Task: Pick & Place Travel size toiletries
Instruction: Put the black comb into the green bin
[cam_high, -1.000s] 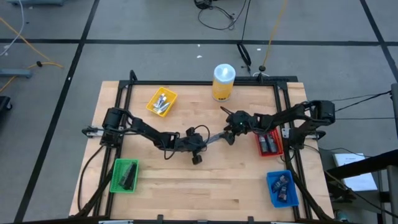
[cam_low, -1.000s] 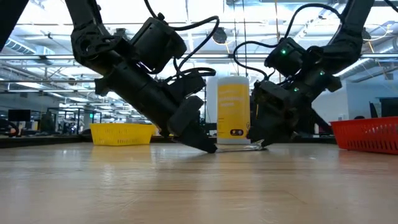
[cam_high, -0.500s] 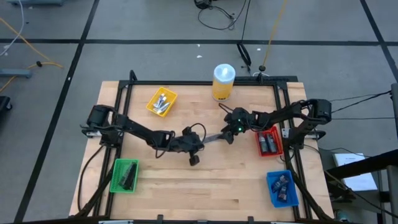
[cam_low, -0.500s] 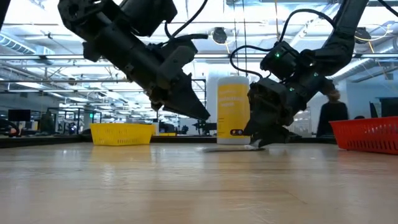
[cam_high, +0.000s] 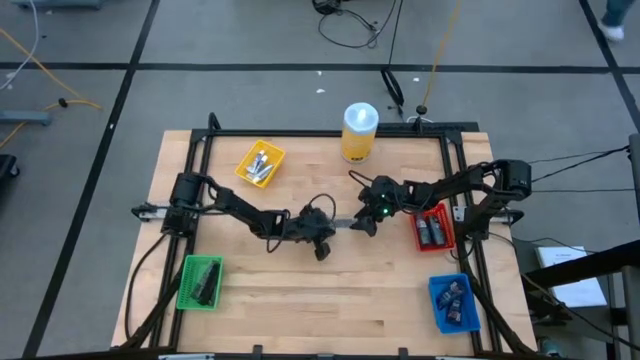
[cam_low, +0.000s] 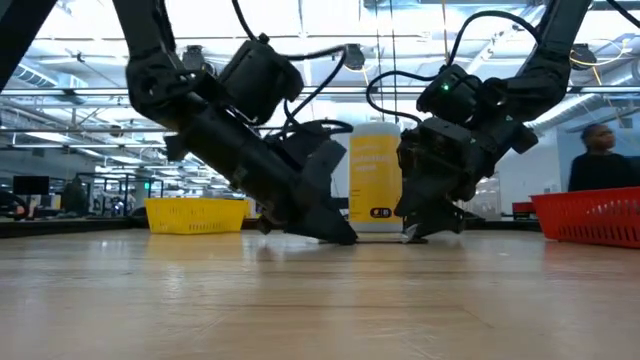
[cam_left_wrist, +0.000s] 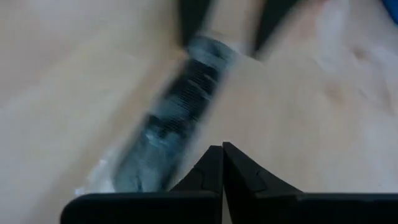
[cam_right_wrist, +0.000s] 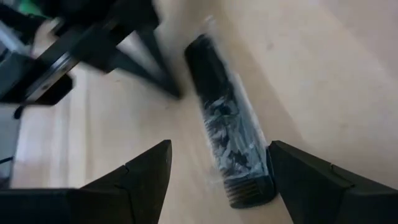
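At the centre of the high view, both claws are seen lowered close together over the wooden tabletop (cam_high: 300, 320). The left claw (cam_high: 322, 238) is pressed tight, its two fingertips (cam_left_wrist: 222, 163) meeting with nothing between them. Just beside it, a dark, foil-wrapped toiletry stick (cam_left_wrist: 174, 124) is laid flat on the wood, running toward the upper middle of the left wrist view.

The right claw (cam_high: 365, 222) is spread wide, and the stick (cam_right_wrist: 229, 146) is seen between its two dark fingers (cam_right_wrist: 146, 171), lying on the wood and not gripped. In the low view both claws (cam_low: 335, 230) (cam_low: 415, 232) are tipped down to the tabletop in front of the yellow canister (cam_low: 374, 178).

Other toiletries are seen in bins: silver ones in the yellow bin (cam_high: 245, 172) at upper left, dark ones in the green bin (cam_high: 184, 290) at lower left, in the red bin (cam_high: 419, 235) at right, and in the blue bin (cam_high: 438, 309) at lower right.
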